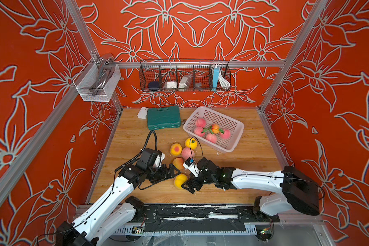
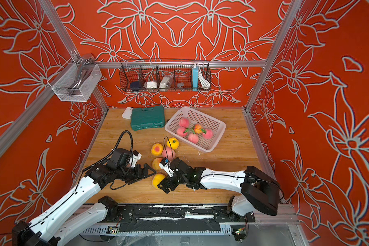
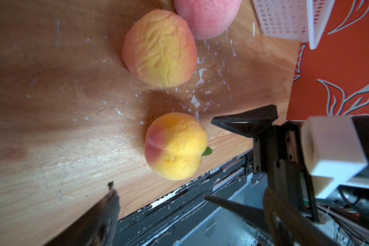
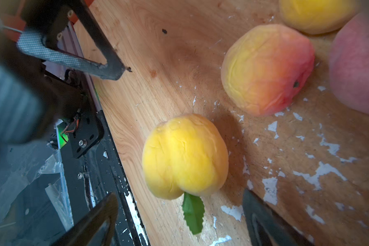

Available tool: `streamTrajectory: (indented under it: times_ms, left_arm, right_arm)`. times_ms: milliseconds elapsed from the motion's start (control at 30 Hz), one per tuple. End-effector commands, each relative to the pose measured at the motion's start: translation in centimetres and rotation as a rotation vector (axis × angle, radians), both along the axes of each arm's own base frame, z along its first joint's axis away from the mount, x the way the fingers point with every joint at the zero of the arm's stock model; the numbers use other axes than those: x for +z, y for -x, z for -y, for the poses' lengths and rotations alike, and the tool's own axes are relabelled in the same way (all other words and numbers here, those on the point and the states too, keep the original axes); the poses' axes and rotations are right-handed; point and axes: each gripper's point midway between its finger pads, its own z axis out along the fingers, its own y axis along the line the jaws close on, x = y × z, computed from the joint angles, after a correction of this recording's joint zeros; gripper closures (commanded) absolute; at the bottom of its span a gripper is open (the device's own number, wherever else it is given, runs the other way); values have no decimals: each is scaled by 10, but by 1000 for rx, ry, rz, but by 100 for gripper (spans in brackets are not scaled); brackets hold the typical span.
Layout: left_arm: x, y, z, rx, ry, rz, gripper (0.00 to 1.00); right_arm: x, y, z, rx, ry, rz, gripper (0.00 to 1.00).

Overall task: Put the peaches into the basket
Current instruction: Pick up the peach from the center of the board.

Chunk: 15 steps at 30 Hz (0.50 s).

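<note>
1. Pale pink perforated rectangular plastic basket point(image 1: 221, 119) sat at the back right of the wooden tabletop point(image 1: 132, 136), beside a green plastic tool case point(image 1: 164, 117).
2. Inside it were four pink round toy peaches point(image 1: 199, 131) and one orange toy peach point(image 1: 215, 128) (green leaves between them).
3. Five more lay on the tabletop in front of the basket: plain yellow peach point(image 1: 191, 143), red-blushed yellow peach point(image 1: 176, 149), loose pink peach point(image 1: 188, 153), wrinkled orange-yellow peach point(image 1: 178, 163), and the front yellow peach point(image 1: 179, 181) with a green leaf, nearest the front edge.
4. Left gripper point(image 1: 175, 175): jaws spread, empty, pointing at the front yellow peach from its left, just beside it.
5. Right gripper point(image 4: 179, 198): jaws spread wide, fingertips just reaching either side of the front yellow peach (no grip yet).
</note>
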Motion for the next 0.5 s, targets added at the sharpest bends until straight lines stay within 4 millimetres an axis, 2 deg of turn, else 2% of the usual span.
streamTrajectory:
  times_ms: [0, 133, 467]
  left_arm:
    - [-4, 3, -1, 29, 25, -26, 1]
    - [-9, 4, -3, 48, 28, -34, 1]
    - [-7, 0, -6, 68, 30, -20, 1]
  right_arm:
    - [5, -7, -13, -27, -23, 23, 6]
    - [2, -9, -19, -25, -24, 26, 6]
    - [-8, -14, -32, -13, 0, 37, 7]
